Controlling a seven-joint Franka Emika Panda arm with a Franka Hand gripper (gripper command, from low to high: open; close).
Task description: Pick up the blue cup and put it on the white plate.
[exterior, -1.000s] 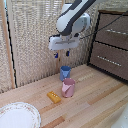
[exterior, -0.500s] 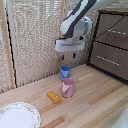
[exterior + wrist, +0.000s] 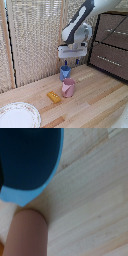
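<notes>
Blue cup point(image 3: 64, 73), one; white plate point(image 3: 18, 116), one.

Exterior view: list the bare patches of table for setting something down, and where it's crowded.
Free: the wood between the white plate and the orange block, and the stretch toward the dresser. Crowded: blue cup, pink cup and block cluster together.

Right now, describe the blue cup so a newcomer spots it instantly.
Start at the dark wooden drawer cabinet on the exterior view's right, then follow the light wooden tabletop toward the blinds. Directly under the robot's jaws stands the small blue plastic cup; its neighbour, the pink plastic cup, differs in colour.
</notes>
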